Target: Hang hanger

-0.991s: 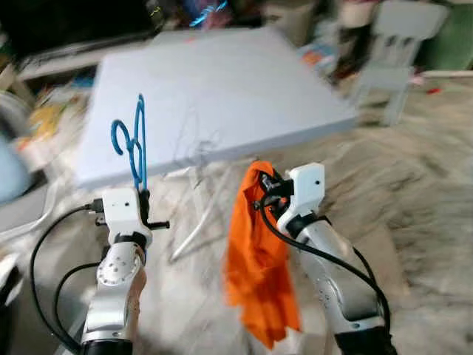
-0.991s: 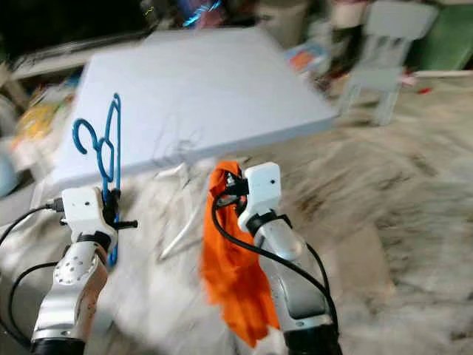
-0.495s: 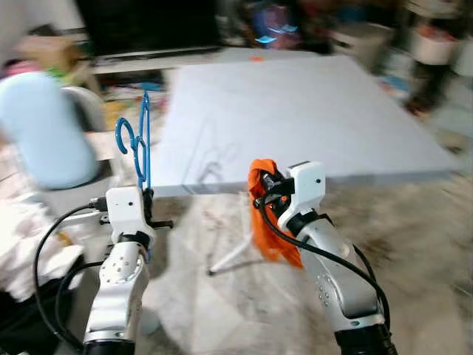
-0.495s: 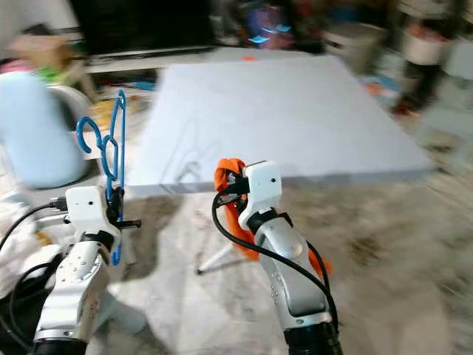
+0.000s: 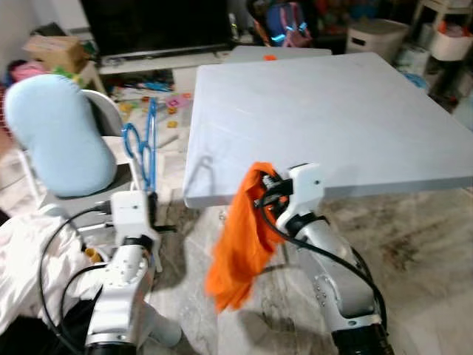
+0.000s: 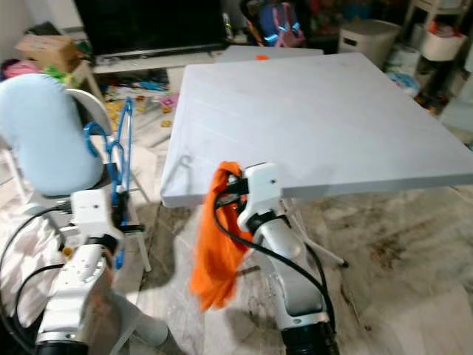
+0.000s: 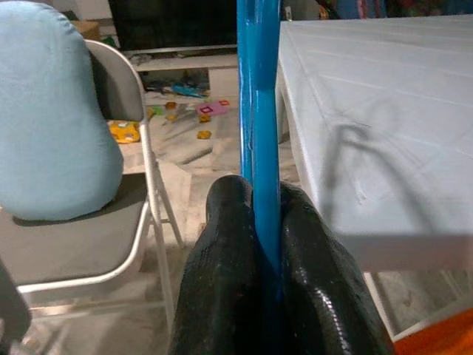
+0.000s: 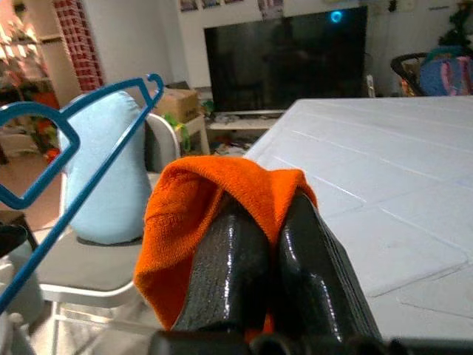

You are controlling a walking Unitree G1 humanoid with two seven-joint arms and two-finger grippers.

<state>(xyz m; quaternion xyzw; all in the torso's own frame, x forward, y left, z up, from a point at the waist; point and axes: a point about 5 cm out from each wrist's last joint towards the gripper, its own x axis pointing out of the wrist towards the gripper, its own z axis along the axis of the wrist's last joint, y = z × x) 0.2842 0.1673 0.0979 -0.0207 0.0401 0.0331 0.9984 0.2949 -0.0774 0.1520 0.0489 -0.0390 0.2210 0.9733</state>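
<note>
While left gripper (image 7: 255, 222) clamped blue plastic hanger (image 5: 145, 151), long axis stood vertical, hook to the left; right gripper (image 8: 262, 229) pinched orange knit cloth (image 5: 238, 237).

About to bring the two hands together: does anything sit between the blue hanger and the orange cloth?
Nothing visible does. The left hand grips the blue hanger upright, the right hand pinches the orange cloth, and open air above the floor lies between them. The white table is just beyond both.

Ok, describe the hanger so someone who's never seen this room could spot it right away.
Start at the big white table; left of its near corner stands a chair with a pale blue cushion. Between them the left gripper holds the hanger upright: thin bright blue wire, nothing else like it.
</note>
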